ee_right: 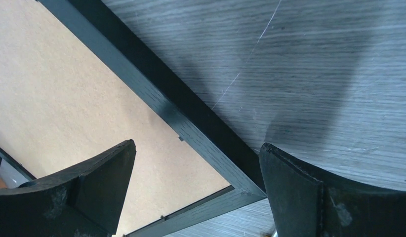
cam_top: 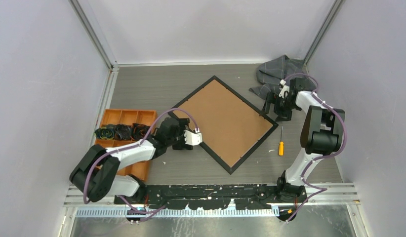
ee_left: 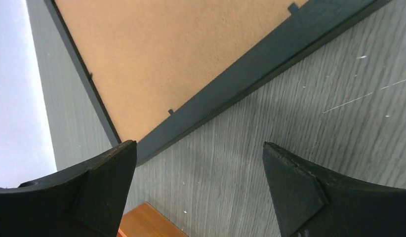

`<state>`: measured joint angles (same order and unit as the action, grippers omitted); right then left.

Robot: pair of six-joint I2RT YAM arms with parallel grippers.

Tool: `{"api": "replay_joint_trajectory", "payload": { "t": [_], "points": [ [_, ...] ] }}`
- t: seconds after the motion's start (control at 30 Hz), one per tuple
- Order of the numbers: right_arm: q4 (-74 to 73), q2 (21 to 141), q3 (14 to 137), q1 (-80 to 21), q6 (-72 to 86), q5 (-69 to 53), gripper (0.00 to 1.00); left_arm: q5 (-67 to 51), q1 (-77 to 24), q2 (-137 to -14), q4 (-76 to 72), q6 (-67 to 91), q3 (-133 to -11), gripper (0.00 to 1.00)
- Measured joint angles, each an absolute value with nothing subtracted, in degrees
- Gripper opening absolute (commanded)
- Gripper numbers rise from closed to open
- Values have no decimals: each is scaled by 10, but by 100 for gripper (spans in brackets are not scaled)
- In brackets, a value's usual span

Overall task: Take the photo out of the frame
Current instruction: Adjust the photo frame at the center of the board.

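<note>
Lying face-down: black-bordered frame (cam_top: 223, 123), brown back up; left tool (ee_left: 198, 148), right tool (ee_right: 197, 147) spread, empty.

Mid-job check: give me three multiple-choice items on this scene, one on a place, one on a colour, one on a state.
1. Where does the screwdriver lie?
A. left of the frame
B. right of the frame
C. on top of the frame

2. What colour is the frame's thin border?
A. white
B. black
C. red

3. How does the frame lie?
A. flat, back side up
B. flat, front side up
C. standing on edge

Answers:
1 B: it rests on the table by the frame's right corner.
2 B: the border is black in every view.
3 A: the brown backing board faces up.
</note>
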<state>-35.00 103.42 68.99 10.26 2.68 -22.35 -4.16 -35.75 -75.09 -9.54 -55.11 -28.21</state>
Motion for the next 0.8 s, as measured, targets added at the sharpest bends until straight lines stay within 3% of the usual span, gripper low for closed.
{"api": "replay_joint_trajectory", "payload": {
  "t": [0.8],
  "points": [
    [-433, 1054, 716, 64, -93, -298, 100, 171, -359, -907, -238, -513, -340, 100]
  ]
}}
